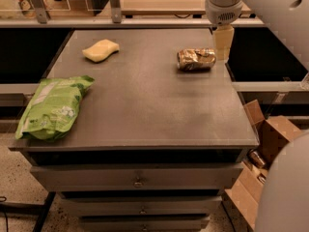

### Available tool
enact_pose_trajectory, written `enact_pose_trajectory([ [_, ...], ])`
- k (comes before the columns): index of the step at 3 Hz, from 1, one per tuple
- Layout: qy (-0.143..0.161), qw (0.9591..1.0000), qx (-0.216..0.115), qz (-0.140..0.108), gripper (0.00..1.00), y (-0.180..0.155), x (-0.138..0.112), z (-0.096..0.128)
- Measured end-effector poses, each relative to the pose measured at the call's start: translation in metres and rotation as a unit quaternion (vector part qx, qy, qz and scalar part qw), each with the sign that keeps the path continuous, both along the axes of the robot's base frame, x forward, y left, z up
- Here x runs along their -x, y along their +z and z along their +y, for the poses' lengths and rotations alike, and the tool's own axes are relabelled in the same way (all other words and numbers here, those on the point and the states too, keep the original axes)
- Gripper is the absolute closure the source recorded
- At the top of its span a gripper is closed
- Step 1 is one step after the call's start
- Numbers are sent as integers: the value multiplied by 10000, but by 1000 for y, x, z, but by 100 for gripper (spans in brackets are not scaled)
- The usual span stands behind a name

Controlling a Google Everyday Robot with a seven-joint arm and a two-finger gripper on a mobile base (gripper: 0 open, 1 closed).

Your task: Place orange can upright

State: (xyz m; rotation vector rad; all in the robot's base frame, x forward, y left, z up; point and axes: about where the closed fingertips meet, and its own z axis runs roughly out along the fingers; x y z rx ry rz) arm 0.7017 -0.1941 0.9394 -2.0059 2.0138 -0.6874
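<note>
The orange can [196, 59] lies on its side at the desk's [145, 110] 1 o'clock (nothing done yet). My hand [223, 43] hangs just beside it, at its 3 o'clock; clenched or released, I cannot tell. Grasping and uprighting remain.

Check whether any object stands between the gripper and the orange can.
Nothing visible does. The gripper hangs close to one end of the orange can, which lies on its side on the table. The sponge and the green bag lie far off.

It looks like a workshop-like lab: a grey counter [145, 105] over metal drawers [137, 178], cardboard boxes [270, 139] on the speckled floor [19, 187] at right. The gripper [222, 45] hangs over the counter's far right edge.
</note>
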Motion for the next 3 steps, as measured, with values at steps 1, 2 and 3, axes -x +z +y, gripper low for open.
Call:
enact_pose_trajectory([
  [1,149,9996,-123,226,0,-17,-11,-2],
  [2,273,9975,-432,478,0,-37,-14,5],
  [3,399,9941,-764,652,0,-51,-16,18],
])
